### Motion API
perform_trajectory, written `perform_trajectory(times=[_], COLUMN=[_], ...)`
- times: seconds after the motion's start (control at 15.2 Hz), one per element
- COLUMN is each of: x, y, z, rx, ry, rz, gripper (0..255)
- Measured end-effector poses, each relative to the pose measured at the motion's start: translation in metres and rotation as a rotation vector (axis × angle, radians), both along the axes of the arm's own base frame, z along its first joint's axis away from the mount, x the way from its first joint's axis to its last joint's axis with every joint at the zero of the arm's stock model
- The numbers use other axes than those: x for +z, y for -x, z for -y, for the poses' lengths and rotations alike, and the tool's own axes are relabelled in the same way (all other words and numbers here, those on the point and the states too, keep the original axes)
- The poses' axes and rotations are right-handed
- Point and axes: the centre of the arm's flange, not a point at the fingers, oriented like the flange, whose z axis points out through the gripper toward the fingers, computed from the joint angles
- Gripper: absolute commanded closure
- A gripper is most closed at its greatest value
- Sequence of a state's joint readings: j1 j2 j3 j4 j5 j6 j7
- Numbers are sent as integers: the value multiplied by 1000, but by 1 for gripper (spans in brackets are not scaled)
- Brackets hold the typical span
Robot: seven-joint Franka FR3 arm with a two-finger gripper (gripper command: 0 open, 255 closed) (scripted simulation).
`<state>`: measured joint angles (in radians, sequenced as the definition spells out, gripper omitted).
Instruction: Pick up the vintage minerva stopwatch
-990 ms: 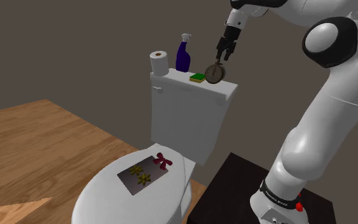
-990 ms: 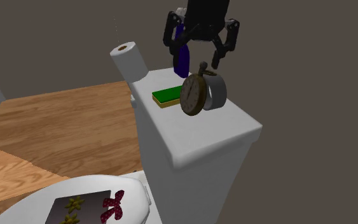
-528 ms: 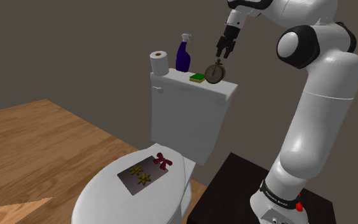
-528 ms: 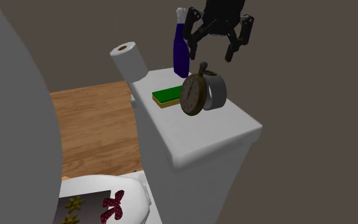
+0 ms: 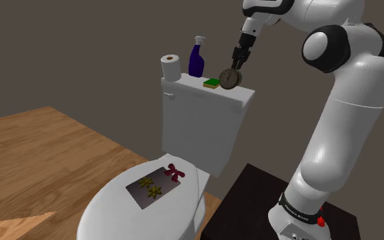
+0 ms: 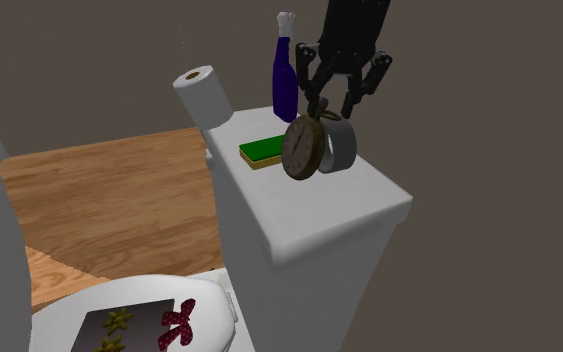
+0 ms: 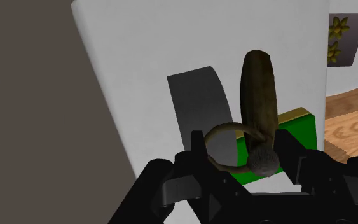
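Note:
The stopwatch [image 5: 230, 79] is a brass-brown pocket-watch shape standing upright on the white toilet tank lid [image 5: 197, 93]. Its dial faces the second exterior camera [image 6: 302, 148], and it is seen edge-on in the wrist view [image 7: 259, 102]. My black gripper [image 5: 237, 65] hangs straight above it [image 6: 331, 105]. The fingers have drawn in and straddle the crown and wire loop at its top [image 7: 241, 149]. A gap still shows between them, and I see no firm clasp. The watch rests on the lid.
A grey roll [image 6: 341, 145] stands right behind the watch, a green sponge [image 6: 264, 152] lies beside it. A blue spray bottle [image 5: 196, 60] and a paper roll [image 5: 170, 67] stand further along the lid. The toilet's closed seat lid [image 5: 149, 187] is below, with wooden floor beyond.
The gripper came down over the watch's top and its fingers narrowed from wide apart to close around the crown. The watch has not moved.

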<state>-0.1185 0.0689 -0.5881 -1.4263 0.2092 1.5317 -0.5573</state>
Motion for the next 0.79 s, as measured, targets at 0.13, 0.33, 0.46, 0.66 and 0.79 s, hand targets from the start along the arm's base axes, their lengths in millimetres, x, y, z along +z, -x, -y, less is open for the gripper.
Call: perform_trajectory(times=[0.13, 0.33, 0.46, 0.66, 0.79], x=[1, 1, 1, 6, 15], y=[1, 2, 2, 0, -1], z=[0, -1, -1, -1, -1], rx=[0, -2, -2, 0, 1], ry=[1, 3, 3, 1, -1], rz=[2, 4, 3, 1, -2], gripper=[255, 255, 255, 255, 255])
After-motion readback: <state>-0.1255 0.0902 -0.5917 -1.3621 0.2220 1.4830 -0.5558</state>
